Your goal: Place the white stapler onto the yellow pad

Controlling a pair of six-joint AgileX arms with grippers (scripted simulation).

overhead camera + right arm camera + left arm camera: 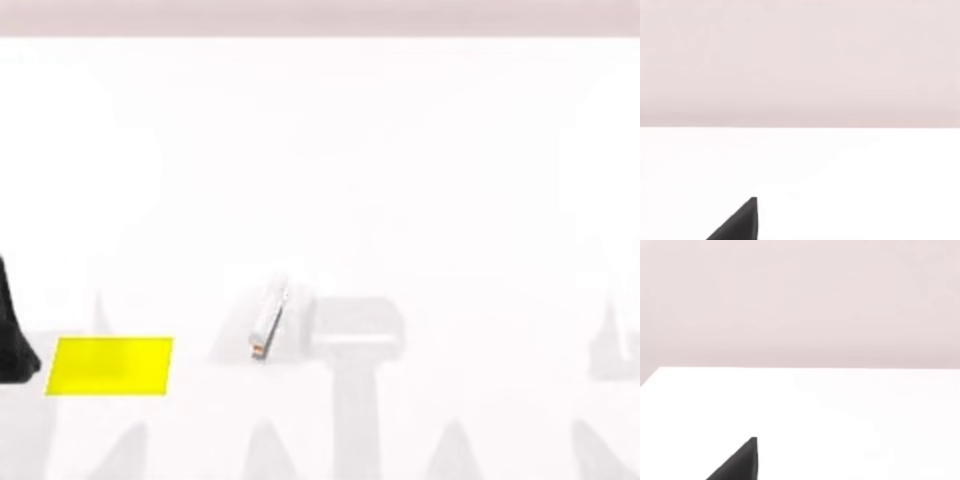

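Looking down from the top view, the white stapler (270, 318) lies mid-table, well apart from the yellow pad (110, 365) at the left, beside the left arm (12, 335). Both wrist views show only bare table (840, 415); whether either gripper is open cannot be told.

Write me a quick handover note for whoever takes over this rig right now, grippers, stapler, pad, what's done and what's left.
Left arm: parked at the table's left edge, just left of the pad. Jaw state can't be read.
Right arm: not seen in the top view; its wrist view shows only bare table.
White stapler: lies free on the table near the middle, orange-marked end toward the front.
Yellow pad: flat at front left, nothing on it, apart from the stapler.
Done: nothing yet.
Left: grasp the stapler, carry it left, set it on the pad.
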